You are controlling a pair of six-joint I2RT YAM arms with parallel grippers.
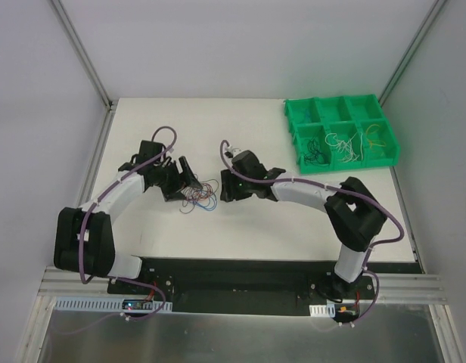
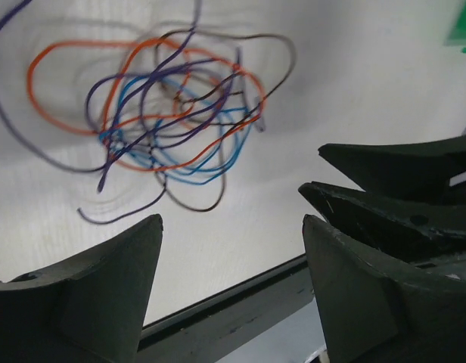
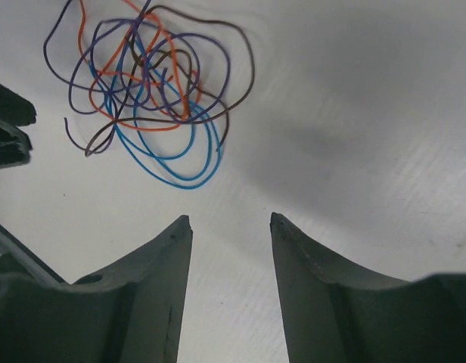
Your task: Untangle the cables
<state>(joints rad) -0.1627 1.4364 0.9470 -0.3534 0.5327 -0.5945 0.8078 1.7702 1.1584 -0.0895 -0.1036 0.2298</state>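
A tangle of thin cables (image 1: 201, 195) in orange, blue, purple and dark brown lies on the white table between my two grippers. My left gripper (image 1: 191, 180) is open and empty just left of the tangle. In the left wrist view the tangle (image 2: 112, 140) lies beyond the gripper (image 2: 233, 227), apart from the fingertips. My right gripper (image 1: 225, 189) is open and empty just right of the tangle. In the right wrist view the tangle (image 3: 116, 113) lies ahead and to the left of the gripper (image 3: 231, 219), not touching it.
A green compartment bin (image 1: 290, 115) stands at the back right and holds loose wires in several compartments. The right gripper's fingers (image 2: 384, 170) show at the right of the left wrist view. The table's near edge runs well away from the left fingers.
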